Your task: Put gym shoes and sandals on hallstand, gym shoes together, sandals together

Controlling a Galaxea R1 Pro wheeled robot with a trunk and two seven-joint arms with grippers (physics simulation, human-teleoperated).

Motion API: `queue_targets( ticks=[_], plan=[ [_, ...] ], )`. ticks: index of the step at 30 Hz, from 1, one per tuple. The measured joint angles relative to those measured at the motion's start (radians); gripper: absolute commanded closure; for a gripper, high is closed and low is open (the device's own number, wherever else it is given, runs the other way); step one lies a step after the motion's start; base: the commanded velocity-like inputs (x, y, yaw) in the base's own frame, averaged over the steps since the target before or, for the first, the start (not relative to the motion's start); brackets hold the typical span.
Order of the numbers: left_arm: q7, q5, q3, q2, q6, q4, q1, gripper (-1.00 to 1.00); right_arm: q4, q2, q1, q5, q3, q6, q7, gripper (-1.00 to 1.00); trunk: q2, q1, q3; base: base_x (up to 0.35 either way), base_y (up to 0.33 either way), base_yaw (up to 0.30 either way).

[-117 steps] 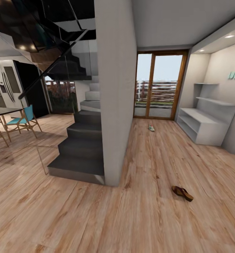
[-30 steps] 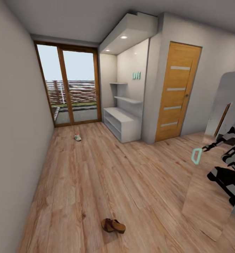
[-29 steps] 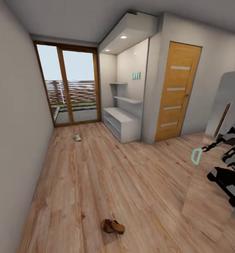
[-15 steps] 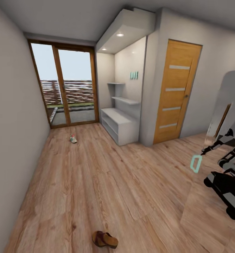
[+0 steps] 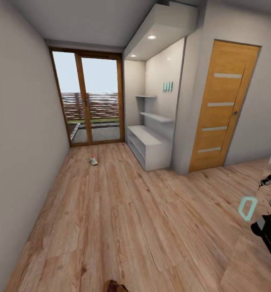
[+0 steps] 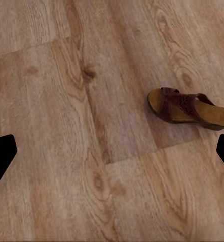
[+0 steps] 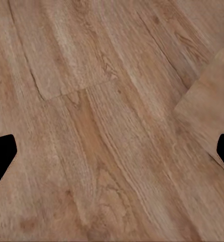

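Sandal of dark brown leather with tan footbed (image 6: 189, 107) lies on the wood-plank corridor floor (image 6: 91, 151), long axis crosswise, nearer the left arm. Both arms' fingers (image 6: 2, 157) are spread wide, empty.

One gym shoe (image 5: 93, 160) is lying near the hallstand (image 5: 148, 147). One sandal (image 6: 189, 107) is showing, far from the hallstand.

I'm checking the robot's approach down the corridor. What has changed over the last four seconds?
The camera swung from the staircase into the corridor and advanced, so the dark brown leather sandal slid to the head view's bottom edge. Nothing was taken hold of or let go. The white sneaker stays on the wood-plank floor by the glass doors; the pale grey shoe rack stays bare.
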Motion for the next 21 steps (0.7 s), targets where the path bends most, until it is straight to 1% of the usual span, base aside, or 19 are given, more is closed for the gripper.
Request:
queue_targets(
  ticks=[13,21],
  plan=[
    [0.0,0.0,0.001,0.0,0.0,0.0,0.0,-1.0,0.001,0.0,0.0,0.0,0.0,0.0,0.0,-1.0,0.0,0.0,0.0,0.281,-0.212,0.274],
    [0.0,0.0,0.001,0.0,0.0,0.0,0.0,-1.0,0.002,0.001,0.0,0.0,0.0,0.0,0.0,-1.0,0.0,0.0,0.0,0.24,-0.242,0.276]
  ],
)
